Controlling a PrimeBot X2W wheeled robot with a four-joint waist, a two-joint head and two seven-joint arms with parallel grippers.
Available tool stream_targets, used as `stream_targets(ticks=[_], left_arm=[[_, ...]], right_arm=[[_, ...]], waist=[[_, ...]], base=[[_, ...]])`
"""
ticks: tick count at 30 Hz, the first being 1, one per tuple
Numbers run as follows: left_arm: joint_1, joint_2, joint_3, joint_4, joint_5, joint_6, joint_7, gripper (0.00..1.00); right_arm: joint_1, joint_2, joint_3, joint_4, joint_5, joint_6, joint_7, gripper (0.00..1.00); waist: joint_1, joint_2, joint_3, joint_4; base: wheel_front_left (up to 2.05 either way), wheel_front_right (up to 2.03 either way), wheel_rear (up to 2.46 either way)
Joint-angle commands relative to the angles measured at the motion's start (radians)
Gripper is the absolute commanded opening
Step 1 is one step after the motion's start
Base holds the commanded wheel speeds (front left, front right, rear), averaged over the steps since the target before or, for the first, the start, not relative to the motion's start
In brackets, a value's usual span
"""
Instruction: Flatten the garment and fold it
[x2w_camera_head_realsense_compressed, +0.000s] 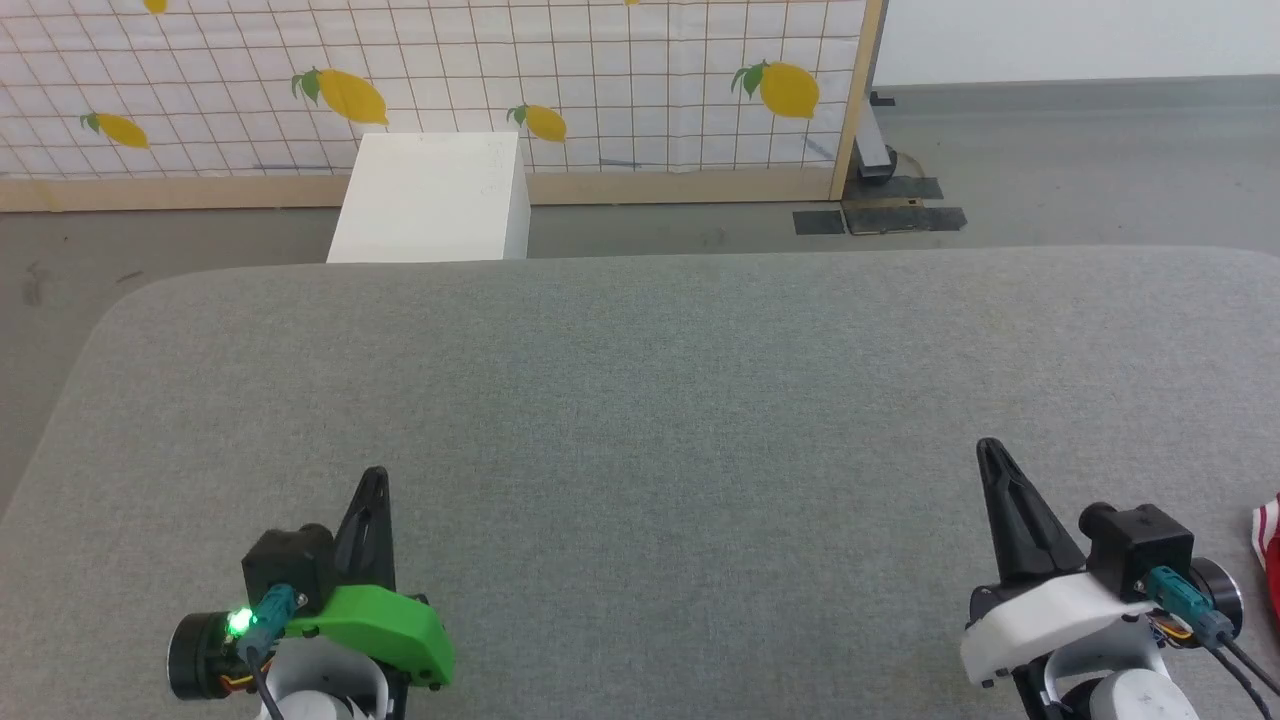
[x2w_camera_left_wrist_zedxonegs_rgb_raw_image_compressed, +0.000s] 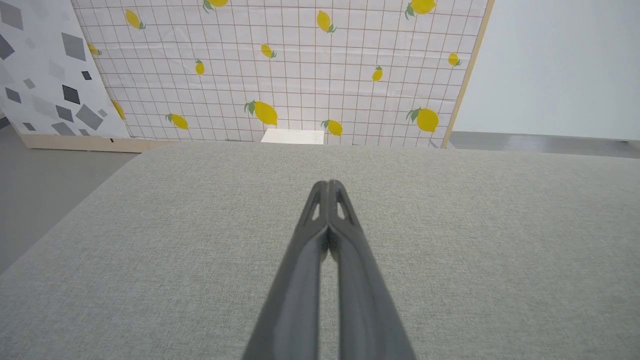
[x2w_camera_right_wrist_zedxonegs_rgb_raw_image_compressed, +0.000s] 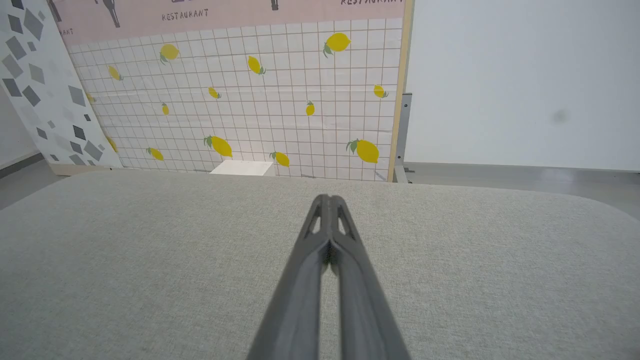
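Across the head view, a grey padded table (x2w_camera_head_realsense_compressed: 640, 400) is seen. The left gripper (x2w_camera_head_realsense_compressed: 374, 482) is placed at seven o'clock with its two dark fingers pressed together on nothing. The right gripper (x2w_camera_head_realsense_compressed: 992, 455), at four o'clock, is likewise closed and empty. The garment (x2w_camera_head_realsense_compressed: 1268, 545) is glimpsed as a sliver of red with white stripes at the frame's edge, at about four o'clock, just beyond the right gripper's wrist (most of it is cut off, so how it lies cannot be judged). A white box (x2w_camera_head_realsense_compressed: 430, 200) and a lemon-printed screen (x2w_camera_head_realsense_compressed: 600, 80) are set behind the table at twelve o'clock.

From the left wrist view, the fingers are shown shut tip to tip above the table's grey cloth, pointed toward twelve o'clock.

From the right wrist view, the same closed pair is shown over the table, aimed at the screen.

The step in hand is judged to be fetching the garment. It would be done well if the right jaws were opened before the reach, the cloth were pinched at one edge rather than in a bunch, and it were drawn to the table's middle, where it can be spread by both grippers.
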Motion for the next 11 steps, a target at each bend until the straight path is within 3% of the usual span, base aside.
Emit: stream_targets(ticks=[1,11], left_arm=[[0.011,-0.005,0.006,-0.01,0.011,-0.005,0.005,0.0],[0.016,-0.014,0.017,-0.033,0.038,-0.009,0.028,0.0]], right_arm=[[0.012,0.0,-0.001,-0.01,-0.011,-0.001,0.008,0.0],[0.015,0.0,-0.001,-0.032,-0.024,-0.001,0.032,0.0]], waist=[[0.0,0.0,0.0,0.0],[0.0,0.0,-0.001,-0.002]], base=[[0.0,0.0,0.0],[0.0,0.0,0.0]])
